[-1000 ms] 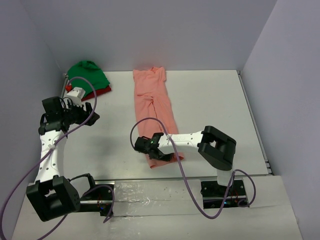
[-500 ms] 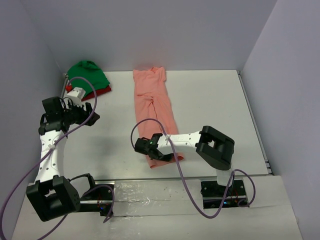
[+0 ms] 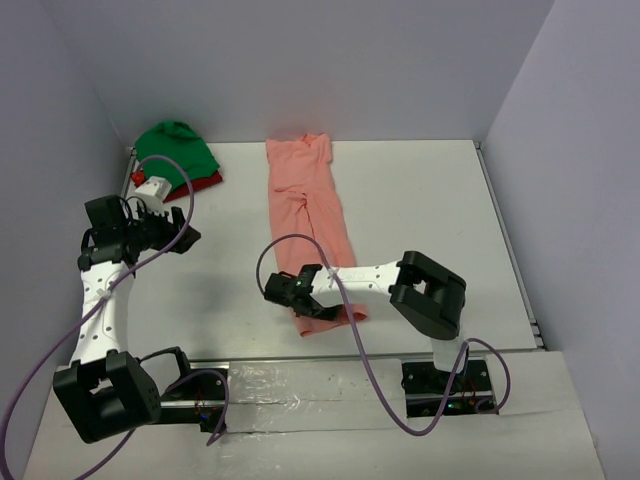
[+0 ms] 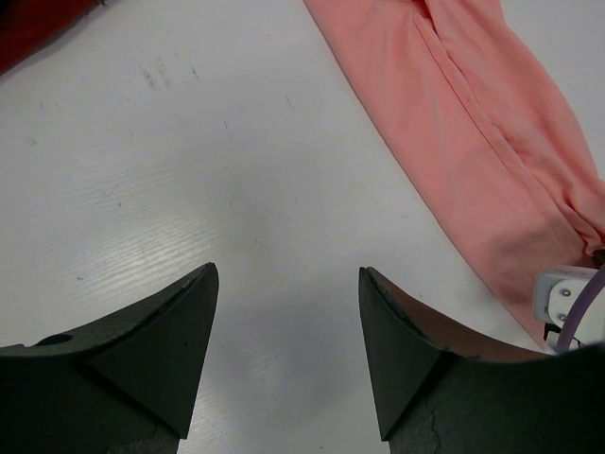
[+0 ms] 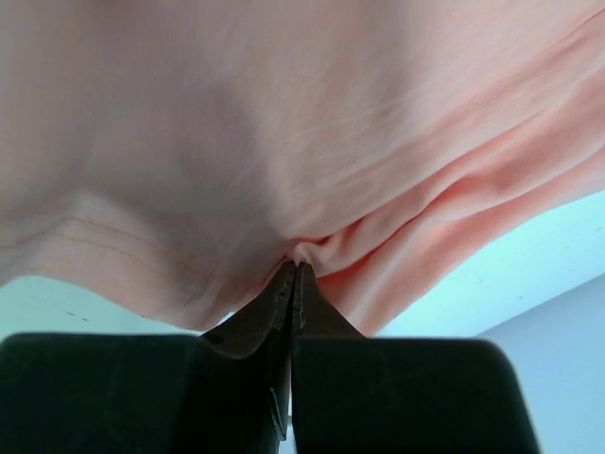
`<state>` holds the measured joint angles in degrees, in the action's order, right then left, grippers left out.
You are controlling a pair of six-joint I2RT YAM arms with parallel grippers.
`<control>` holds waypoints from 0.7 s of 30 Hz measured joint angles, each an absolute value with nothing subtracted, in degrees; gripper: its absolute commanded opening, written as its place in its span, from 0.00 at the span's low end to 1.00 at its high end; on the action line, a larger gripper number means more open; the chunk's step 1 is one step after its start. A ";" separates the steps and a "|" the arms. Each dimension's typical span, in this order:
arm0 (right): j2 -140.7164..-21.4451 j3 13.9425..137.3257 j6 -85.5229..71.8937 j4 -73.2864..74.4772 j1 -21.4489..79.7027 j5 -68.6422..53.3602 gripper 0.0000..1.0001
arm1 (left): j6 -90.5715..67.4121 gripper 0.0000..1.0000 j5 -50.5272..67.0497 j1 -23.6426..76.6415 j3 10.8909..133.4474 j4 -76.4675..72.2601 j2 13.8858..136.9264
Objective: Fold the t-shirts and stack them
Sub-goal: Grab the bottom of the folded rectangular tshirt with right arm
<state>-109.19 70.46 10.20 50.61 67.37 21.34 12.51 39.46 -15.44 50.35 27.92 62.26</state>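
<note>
Early, I reckon: my right pincer [image 3: 285,288] grips the salmon-pink t-shirt [image 3: 310,205] by its near hem, left pincer [image 4: 284,317] gapes idle; green t-shirt [image 3: 175,148] and dark red t-shirt [image 3: 206,181] lie heaped.

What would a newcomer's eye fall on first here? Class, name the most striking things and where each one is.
A salmon-pink t-shirt lies stretched down the middle of the table, with the right gripper shut on its near end. In the far left corner a green t-shirt sits heaped on a dark red t-shirt, while the left gripper hangs open over bare table.
</note>
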 measured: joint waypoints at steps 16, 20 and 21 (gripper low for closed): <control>-110.21 81.21 10.57 50.89 67.37 19.27 0.00 | 12.53 0.70 39.70 -15.49 49.93 27.83 62.37; -110.21 81.23 10.57 51.92 67.37 19.20 0.00 | 12.53 0.70 39.70 -15.49 49.93 27.83 62.39; -110.19 81.17 10.57 52.21 67.37 19.33 0.00 | 12.56 0.70 39.70 -15.49 49.93 27.86 62.39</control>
